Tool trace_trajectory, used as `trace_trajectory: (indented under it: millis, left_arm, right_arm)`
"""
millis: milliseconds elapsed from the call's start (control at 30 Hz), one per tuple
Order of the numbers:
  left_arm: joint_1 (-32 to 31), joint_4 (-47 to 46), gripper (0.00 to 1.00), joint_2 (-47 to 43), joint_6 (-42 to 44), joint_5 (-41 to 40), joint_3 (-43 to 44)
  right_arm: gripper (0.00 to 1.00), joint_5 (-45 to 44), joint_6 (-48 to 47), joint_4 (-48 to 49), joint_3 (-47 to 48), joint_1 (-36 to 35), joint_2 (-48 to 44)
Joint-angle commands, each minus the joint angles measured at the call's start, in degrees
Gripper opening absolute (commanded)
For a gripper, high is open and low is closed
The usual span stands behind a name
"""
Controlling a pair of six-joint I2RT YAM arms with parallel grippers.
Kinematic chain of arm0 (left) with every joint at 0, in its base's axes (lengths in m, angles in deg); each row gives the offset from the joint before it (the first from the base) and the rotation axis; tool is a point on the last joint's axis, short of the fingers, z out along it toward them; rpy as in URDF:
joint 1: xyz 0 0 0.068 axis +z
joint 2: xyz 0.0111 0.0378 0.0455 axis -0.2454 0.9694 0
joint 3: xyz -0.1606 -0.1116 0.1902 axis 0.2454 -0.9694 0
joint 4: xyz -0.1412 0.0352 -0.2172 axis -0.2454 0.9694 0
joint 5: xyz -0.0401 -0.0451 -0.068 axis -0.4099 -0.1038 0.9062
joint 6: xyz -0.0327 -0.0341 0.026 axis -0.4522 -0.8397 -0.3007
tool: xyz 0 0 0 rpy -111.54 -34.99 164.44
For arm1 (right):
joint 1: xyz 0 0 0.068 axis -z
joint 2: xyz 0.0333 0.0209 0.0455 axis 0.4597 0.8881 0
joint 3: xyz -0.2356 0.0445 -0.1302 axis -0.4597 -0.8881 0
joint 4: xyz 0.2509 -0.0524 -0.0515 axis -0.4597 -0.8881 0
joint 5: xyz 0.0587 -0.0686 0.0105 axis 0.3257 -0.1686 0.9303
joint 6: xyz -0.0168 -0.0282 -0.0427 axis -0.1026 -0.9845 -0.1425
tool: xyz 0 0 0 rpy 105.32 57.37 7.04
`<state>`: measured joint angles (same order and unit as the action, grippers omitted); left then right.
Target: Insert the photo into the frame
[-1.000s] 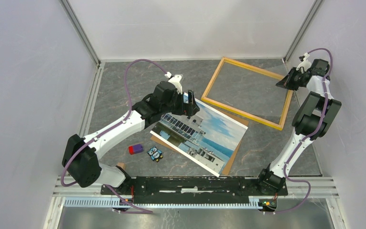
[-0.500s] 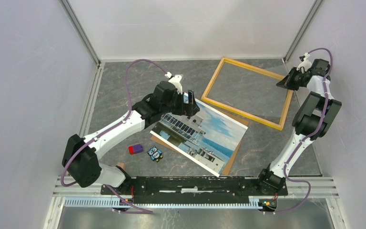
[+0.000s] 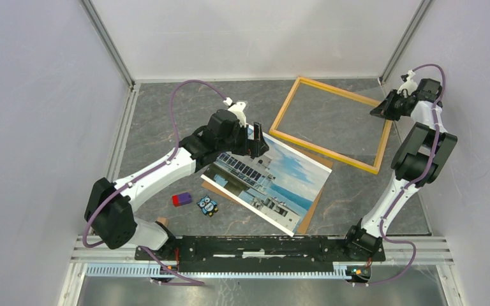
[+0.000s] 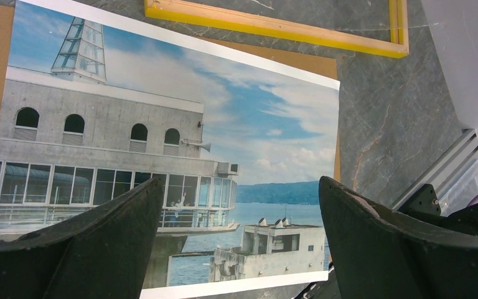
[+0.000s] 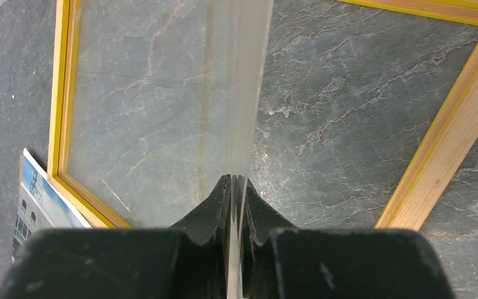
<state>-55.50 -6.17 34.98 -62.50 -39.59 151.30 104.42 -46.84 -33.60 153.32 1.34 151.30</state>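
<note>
The photo of a white building under blue sky lies face up at mid-table, on a brown backing panel. My left gripper hovers open above the photo's far left corner; in the left wrist view the photo fills the space under the gripper. The frame, with its yellow-orange border, lies flat at the far right. My right gripper is at the frame's right side, shut on the edge of a thin clear pane that slants down into the frame.
A purple block and a small blue owl figure lie left of the photo. Grey enclosure walls stand close on three sides. A metal rail runs along the near edge.
My left gripper has barely moved over the photo's corner. The right gripper stays where it was, holding the pane.
</note>
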Motion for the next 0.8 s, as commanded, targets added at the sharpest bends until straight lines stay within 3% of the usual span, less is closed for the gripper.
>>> trace_trajectory:
  millis: [0, 100, 567, 667, 767]
  left_arm:
    - [-0.34, -0.93, 1.00, 0.15, 1.18, 0.81, 2.50]
    - [-0.42, -0.95, 1.00, 0.07, 1.16, 0.74, 2.48]
    - [-0.54, -0.90, 1.00, -1.11, 1.34, 0.75, 2.41]
    - [-0.54, -0.89, 1.00, -1.51, 1.42, 0.72, 2.41]
    - [-0.54, -0.89, 1.00, -1.51, 1.25, 0.85, 2.42]
  right_arm:
    - [0.13, -0.49, 1.54, 1.50, 0.69, 0.51, -0.81]
    - [0.17, -0.62, 1.61, 2.47, 0.07, 0.22, -1.57]
    - [0.63, -10.34, -0.78, 0.83, -1.29, -1.02, -5.17]
    - [0.88, -10.95, -0.50, 0.36, -0.68, -1.02, -5.11]
    - [0.98, -12.34, -0.49, -0.10, -0.45, -1.07, -5.05]
